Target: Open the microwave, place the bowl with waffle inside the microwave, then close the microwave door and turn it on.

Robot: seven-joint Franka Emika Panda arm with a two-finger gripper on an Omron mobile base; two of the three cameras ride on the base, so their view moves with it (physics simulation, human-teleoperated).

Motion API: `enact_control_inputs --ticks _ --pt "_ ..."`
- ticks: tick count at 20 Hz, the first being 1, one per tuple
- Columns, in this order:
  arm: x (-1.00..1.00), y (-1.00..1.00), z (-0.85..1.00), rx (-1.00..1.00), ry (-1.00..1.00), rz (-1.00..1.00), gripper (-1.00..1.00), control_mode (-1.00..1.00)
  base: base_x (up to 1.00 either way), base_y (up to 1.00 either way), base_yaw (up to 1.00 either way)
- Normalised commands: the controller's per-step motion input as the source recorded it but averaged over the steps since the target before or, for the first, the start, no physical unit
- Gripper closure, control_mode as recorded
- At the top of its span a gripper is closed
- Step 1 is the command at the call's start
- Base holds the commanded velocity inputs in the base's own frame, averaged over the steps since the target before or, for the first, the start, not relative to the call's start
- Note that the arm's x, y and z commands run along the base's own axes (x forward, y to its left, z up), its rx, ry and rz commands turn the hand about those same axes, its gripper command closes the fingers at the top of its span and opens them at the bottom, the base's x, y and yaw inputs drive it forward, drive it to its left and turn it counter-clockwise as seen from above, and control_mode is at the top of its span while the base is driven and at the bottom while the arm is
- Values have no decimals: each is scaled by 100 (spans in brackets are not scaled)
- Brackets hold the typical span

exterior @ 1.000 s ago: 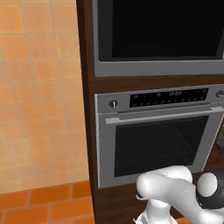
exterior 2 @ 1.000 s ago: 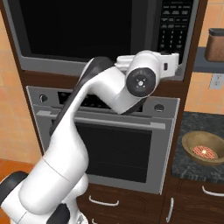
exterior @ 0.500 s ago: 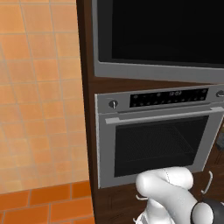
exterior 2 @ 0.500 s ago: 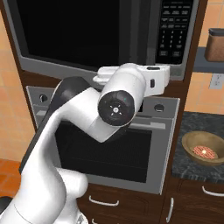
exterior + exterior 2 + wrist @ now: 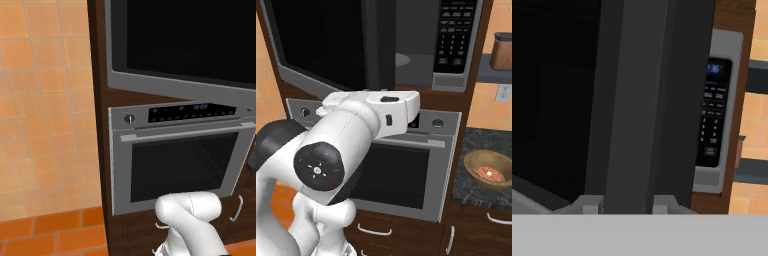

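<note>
Setting: a rendered domestic kitchen. Evidence: tall dark-brown wood cabinet column (image 5: 98, 125) housing two built-in appliances, stacked. Upper: large microwave with glossy black glass door in a grey metal frame (image 5: 190, 45) and a black keypad panel (image 5: 453, 35) at its right. Lower: grey metal oven with round knob, display strip and mesh window (image 5: 175, 155). Orange-tan tiled wall (image 5: 45, 110) to the left, orange floor tiles (image 5: 50, 235) below. Dark speckled stone counter (image 5: 471, 175) to the right carries a tan-brown round bowl (image 5: 488, 170); curved metal drawer handles (image 5: 373, 230) below.

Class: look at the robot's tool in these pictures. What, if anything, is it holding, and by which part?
The tool is shut on the microwave door, gripping its free vertical edge.
</note>
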Motion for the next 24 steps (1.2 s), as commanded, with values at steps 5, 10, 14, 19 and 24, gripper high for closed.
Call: enact_control_inputs --ticks 5,10,14,19,24 --pt "-83 36 -2 -4 0 0 100 -100 0 0 0" --pt "-23 23 0 -4 0 0 100 -100 0 0 0" --pt "0 0 0 0 0 0 100 -100 0 0 0" --pt "0 -2 0 0 0 0 -100 -100 0 0 0" --pt "0 0 0 0 0 0 -100 -100 0 0 0"
